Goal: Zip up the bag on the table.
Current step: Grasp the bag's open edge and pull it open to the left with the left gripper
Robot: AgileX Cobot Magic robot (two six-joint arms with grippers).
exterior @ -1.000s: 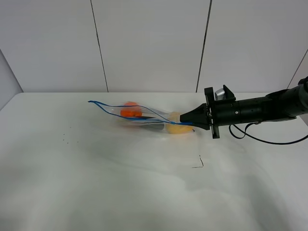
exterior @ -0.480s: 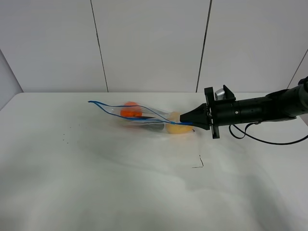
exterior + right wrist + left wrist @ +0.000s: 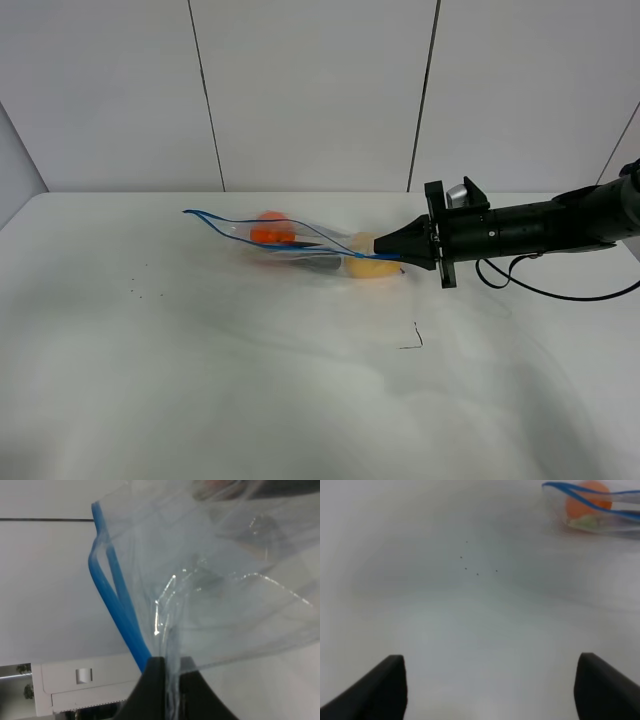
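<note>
Lab: wht table (image 3: 200, 400) (panel walls (image 3: 310, 90))

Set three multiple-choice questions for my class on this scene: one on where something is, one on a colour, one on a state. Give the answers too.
1. Seen from the high camera, where on the bag does the right gripper pinch?
A. its right end
B. its left end
C. its middle

2. What colour is the zipper strip?
A. red
B. blue
C. green

3. How does the left gripper stand?
A. shut on the bag
B. shut on nothing
C. open above the table

Answers:
1 A: the closed tip meets the bag's right end, and the right wrist view shows plastic clamped in it.
2 B: two blue lines run along the bag's edge.
3 C: its jaws stand wide apart, with only white tabletop between them.
</note>
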